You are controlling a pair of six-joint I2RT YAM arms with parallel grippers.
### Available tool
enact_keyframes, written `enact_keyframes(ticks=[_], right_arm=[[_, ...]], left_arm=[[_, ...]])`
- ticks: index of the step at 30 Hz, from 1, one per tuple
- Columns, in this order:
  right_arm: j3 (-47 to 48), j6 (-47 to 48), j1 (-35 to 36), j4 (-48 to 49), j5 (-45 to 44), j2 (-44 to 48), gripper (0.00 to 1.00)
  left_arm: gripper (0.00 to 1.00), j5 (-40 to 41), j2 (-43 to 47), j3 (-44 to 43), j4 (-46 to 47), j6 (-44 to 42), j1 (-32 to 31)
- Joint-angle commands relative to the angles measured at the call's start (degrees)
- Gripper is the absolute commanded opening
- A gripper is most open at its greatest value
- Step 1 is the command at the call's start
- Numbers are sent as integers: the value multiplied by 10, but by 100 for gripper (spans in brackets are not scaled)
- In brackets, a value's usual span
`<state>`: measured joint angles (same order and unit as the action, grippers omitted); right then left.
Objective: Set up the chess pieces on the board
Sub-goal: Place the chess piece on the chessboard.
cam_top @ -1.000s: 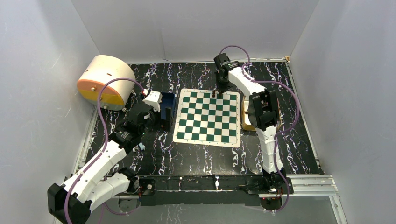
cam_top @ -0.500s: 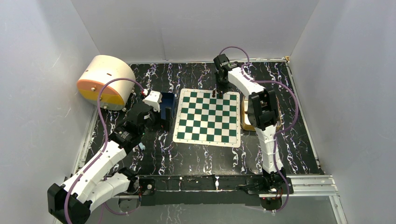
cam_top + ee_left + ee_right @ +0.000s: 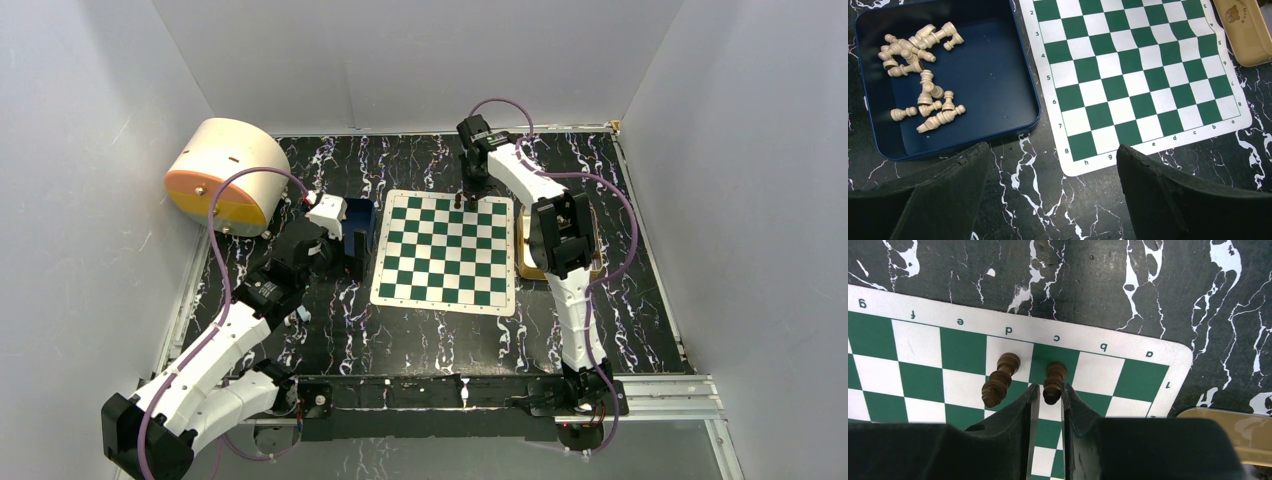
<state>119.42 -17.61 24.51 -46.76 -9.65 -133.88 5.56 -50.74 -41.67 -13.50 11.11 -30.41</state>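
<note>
Right gripper (image 3: 1048,390), fingers narrowly apart astride a dark chess piece (image 3: 1054,376) upright on the far row of the board (image 3: 1143,377); contact cannot be told. Risk: a skewed withdrawal tips it into the neighbouring piece (image 3: 999,380) just left. Left gripper (image 3: 1053,155), wide apart, hovers by the blue tray (image 3: 1034,100); nothing else obstructs.

Plain white walls (image 3: 420,60), black marbled tabletop (image 3: 420,345)

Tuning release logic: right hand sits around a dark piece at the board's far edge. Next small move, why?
Probably lift the right hand straight up. The dark piece stands on the c square with a gap to one finger, so it looks released; its close neighbour on d rules out sideways travel.
</note>
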Motion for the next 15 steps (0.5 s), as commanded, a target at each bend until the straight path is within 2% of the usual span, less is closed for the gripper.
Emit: enact_keyframes(ticks=[1,10,15], right_arm=[[39,1,3,-11,-1,2,32],[60,5,2,-43,-30,33,38],[8,8,-7,-32,-44,91,38]], left_arm=[[94,7,16,1,4,-4,4],[94,7,17,1,4,-4,4],[94,6,16,1,5,-3,4]])
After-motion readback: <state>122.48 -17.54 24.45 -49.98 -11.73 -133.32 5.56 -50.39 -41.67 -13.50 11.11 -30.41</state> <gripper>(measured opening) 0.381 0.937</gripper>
